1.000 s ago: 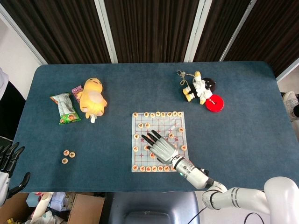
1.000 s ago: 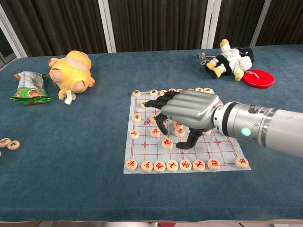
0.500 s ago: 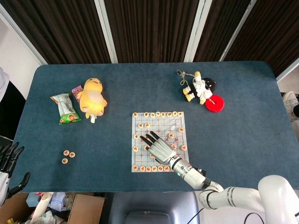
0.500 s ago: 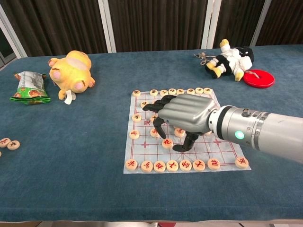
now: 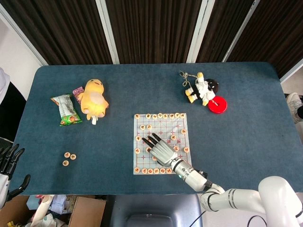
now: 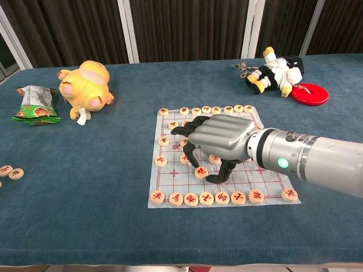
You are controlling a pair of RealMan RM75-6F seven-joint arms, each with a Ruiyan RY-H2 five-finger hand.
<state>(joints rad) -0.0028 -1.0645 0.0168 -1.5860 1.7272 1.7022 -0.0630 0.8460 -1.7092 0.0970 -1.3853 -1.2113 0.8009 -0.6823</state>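
A paper chess board (image 5: 163, 125) (image 6: 271, 182) lies mid-table with round wooden pieces (image 5: 160, 115) (image 6: 206, 198) in rows along its far and near edges and several scattered between. My right hand (image 5: 160, 149) (image 6: 219, 138) hovers low over the board's left middle, palm down, with its dark fingers (image 6: 187, 131) arched down among the scattered pieces. One piece (image 6: 201, 171) lies on the board between the thumb tip and the fingertips; I see nothing lifted. My left hand (image 5: 8, 163) hangs beyond the table's near-left corner with its fingers spread, holding nothing.
A yellow plush toy (image 5: 93, 99) (image 6: 85, 85) and a green snack bag (image 5: 65, 109) (image 6: 35, 103) lie at the far left. Three loose pieces (image 5: 68, 157) (image 6: 10, 171) sit near the left front edge. A black-and-white doll (image 5: 202, 90) (image 6: 278, 72) and a red disc (image 5: 218, 105) (image 6: 309, 93) lie at the far right.
My right hand has slid slightly left and toward the near edge over the board, settling lower among the pieces. The left hand has not moved.
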